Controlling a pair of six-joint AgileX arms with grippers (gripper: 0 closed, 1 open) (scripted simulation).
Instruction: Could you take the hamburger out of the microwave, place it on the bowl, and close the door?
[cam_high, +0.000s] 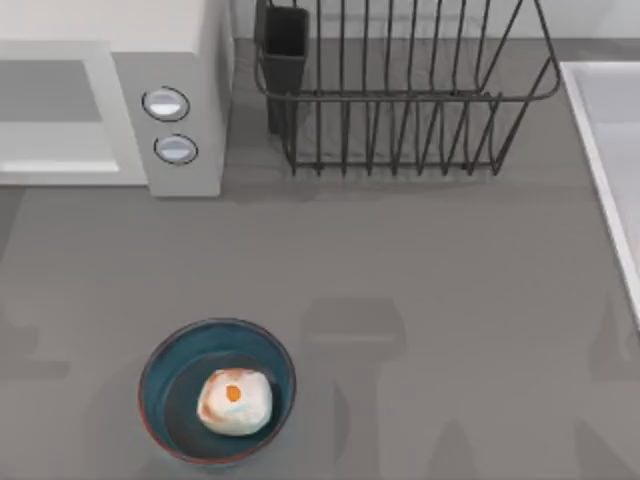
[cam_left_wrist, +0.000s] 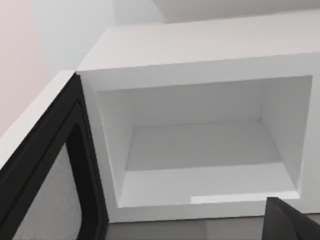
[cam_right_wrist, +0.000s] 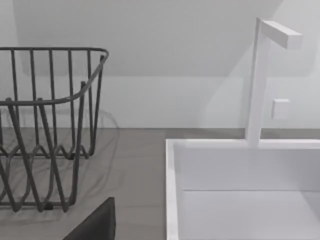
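The hamburger (cam_high: 235, 400), a pale lump with browned patches and an orange spot, lies inside the teal bowl (cam_high: 160, 362) near the table's front left. The white microwave (cam_high: 185, 60) stands at the back left with two round knobs on its side panel. In the left wrist view its cavity (cam_left_wrist: 200, 145) is empty and the door (cam_left_wrist: 45, 175) stands swung open, dark-framed with a pale window. A dark part of my left gripper (cam_left_wrist: 290, 222) shows just in front of the cavity. A dark part of my right gripper (cam_right_wrist: 95, 225) shows near the rack and sink.
A black wire rack (cam_high: 400, 100) with a dark cup holder stands at the back middle. A white sink (cam_high: 610, 130) runs along the right edge, with its faucet (cam_right_wrist: 260, 80) behind it. Grey tabletop stretches between bowl, rack and sink.
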